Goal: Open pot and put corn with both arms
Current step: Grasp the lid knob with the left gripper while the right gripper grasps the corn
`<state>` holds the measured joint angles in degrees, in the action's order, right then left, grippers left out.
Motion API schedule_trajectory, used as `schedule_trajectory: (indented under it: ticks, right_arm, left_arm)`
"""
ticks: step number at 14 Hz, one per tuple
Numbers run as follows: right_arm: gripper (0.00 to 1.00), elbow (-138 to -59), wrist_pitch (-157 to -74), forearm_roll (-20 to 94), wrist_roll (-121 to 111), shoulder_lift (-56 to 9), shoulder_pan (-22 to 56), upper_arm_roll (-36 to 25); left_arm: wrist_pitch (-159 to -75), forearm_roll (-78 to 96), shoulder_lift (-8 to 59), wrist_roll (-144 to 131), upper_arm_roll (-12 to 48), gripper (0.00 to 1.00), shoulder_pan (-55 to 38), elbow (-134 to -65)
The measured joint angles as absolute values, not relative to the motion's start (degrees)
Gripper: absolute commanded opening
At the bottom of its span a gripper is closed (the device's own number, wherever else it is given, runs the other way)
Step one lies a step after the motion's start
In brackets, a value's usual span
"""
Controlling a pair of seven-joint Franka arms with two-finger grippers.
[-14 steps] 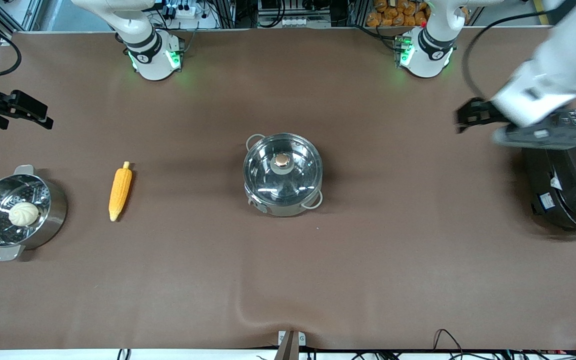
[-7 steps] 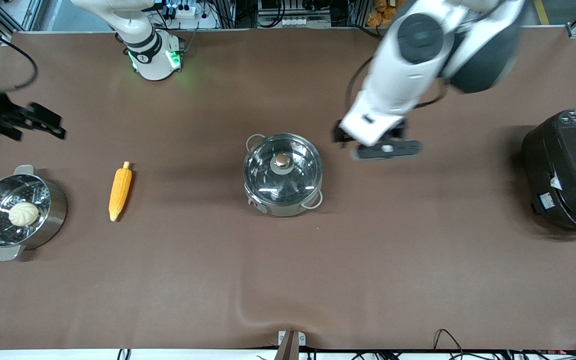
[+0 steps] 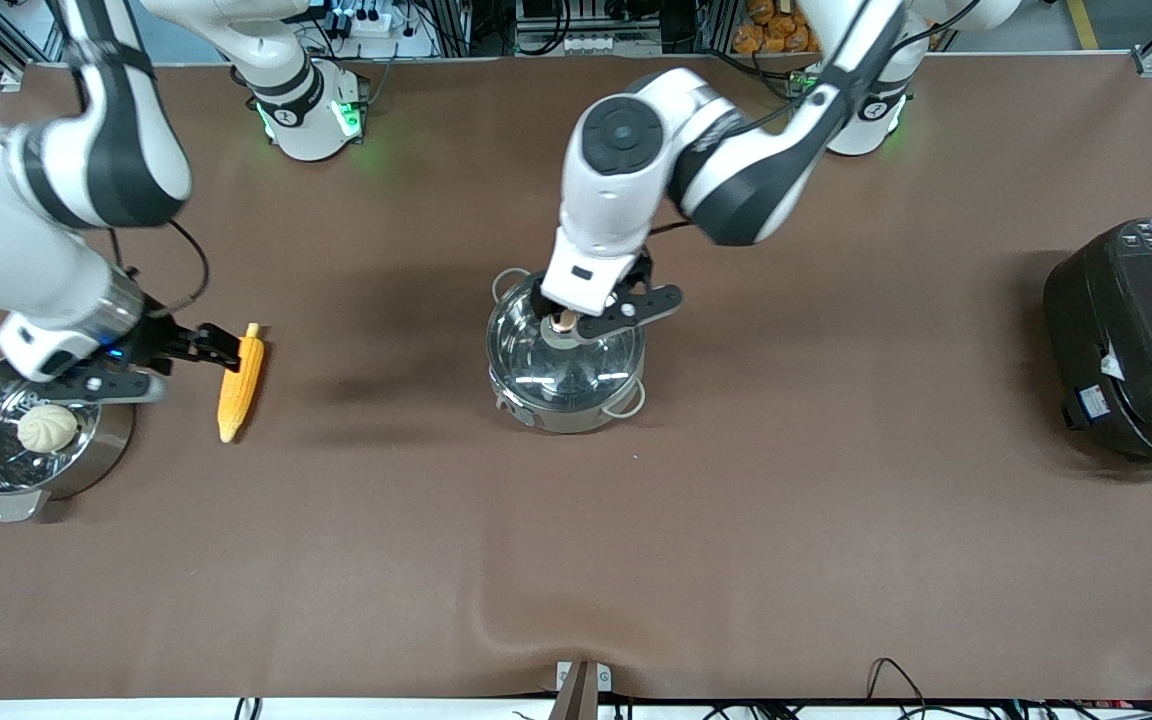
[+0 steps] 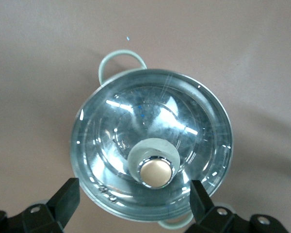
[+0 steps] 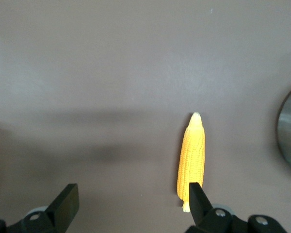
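The steel pot stands at the table's middle with its glass lid on and the knob on top. My left gripper hovers over the lid, open and empty. In the left wrist view the pot fills the middle, the knob lies just ahead of the gripper, and the fingers stand wide. The corn lies toward the right arm's end. My right gripper is open above the table by the corn's stem end. In the right wrist view one finger overlaps the corn; the gripper is empty.
A steel pot with a perforated insert and a white bun stands near the corn, partly under the right arm. A big black cooker stands at the left arm's end. The brown cloth has a fold near the front edge.
The left arm has swung from over the black cooker to above the pot's lid. The right arm has come in from the table's end to beside the corn.
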<state>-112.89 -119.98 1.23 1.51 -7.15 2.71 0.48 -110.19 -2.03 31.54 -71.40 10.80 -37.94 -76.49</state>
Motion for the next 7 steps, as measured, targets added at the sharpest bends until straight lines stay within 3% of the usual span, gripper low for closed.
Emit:
schedule_trajectory:
  ticks: [2,4,7]
  right_arm:
    - [1.00,-114.8,-122.0,-1.1,1.7,-8.8,1.8,0.2]
    - [1.00,-118.6,-129.0,-1.7,1.6,-9.9,-1.5,0.0]
    - [1.00,-125.7,-139.0,-1.8,2.7,-12.0,-5.0,-0.1]
  left_arm:
    - [-111.6,-2.2,34.1,-74.4,6.0,1.00,-43.4,-75.5]
    - [-112.9,-2.2,35.7,-76.3,2.4,1.00,-47.7,-75.0]
    - [-114.3,-2.2,36.7,-76.8,1.5,1.00,-48.9,-74.8]
